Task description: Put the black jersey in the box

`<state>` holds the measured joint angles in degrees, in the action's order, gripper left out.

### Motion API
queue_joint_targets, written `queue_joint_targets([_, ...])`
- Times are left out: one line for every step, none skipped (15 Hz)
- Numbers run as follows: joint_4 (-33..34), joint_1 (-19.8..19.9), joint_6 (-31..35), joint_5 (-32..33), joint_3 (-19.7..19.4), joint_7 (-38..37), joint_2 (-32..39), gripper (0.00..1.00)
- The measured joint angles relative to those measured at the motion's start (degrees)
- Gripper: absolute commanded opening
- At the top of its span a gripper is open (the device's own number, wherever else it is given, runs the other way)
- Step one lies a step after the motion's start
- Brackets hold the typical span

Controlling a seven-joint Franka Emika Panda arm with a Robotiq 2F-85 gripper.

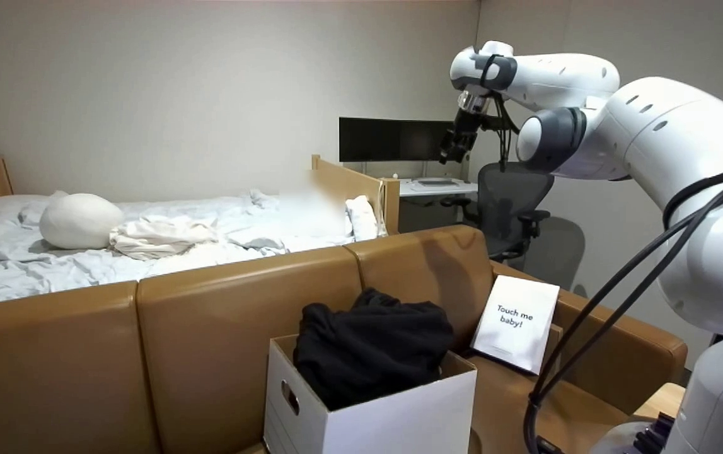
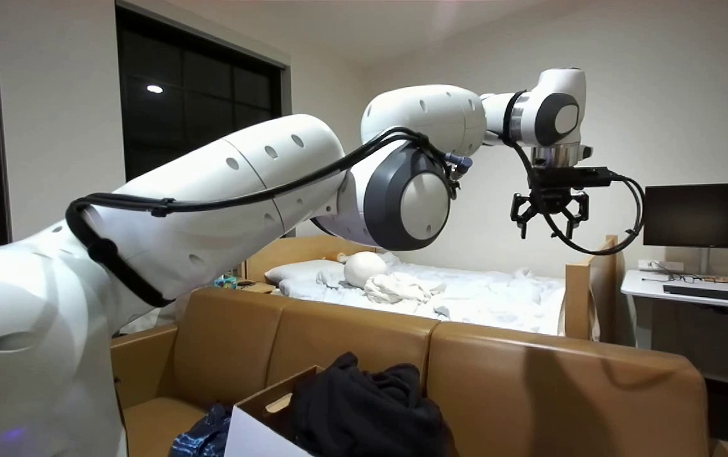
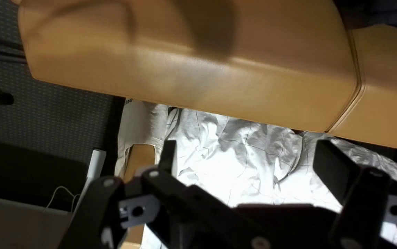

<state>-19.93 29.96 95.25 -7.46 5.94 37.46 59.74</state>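
Note:
The black jersey [image 1: 370, 347] lies bunched in the white box [image 1: 399, 419] on the sofa, heaped above the rim. In an exterior view the jersey [image 2: 367, 412] also shows in the box [image 2: 262, 438], cut off by the lower edge. Dark cloth at the top right corner of the wrist view seems to be part of the jersey [image 3: 392, 12]. My gripper [image 2: 547, 228] is open and empty, high above the sofa back and well apart from the box. It also shows in an exterior view [image 1: 454, 154]. In the wrist view the fingers [image 3: 245, 155] stand wide apart.
The brown sofa's back [image 1: 229, 302] stands between box and bed [image 2: 465, 298]. A white sign [image 1: 517, 323] leans at the sofa's end. Shiny dark blue cloth [image 2: 204, 435] lies beside the box. A monitor [image 2: 706, 214], desk [image 2: 700, 289] and office chair [image 1: 512, 202] stand behind.

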Motion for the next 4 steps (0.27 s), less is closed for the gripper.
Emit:
queue_joint_targets([0.0, -0.06, -0.03, 0.0, 0.1, 0.0, 0.0, 1.0])
queue_joint_targets([0.0, -0.26, -0.03, 0.0, 0.17, 0.0, 0.0, 1.0])
queue_joint_targets([0.0, -0.48, -0.04, 0.0, 0.23, 0.0, 0.0, 1.0])
queue_joint_targets([0.0, -0.61, -0.04, 0.0, 0.24, 0.0, 0.0, 1.0])
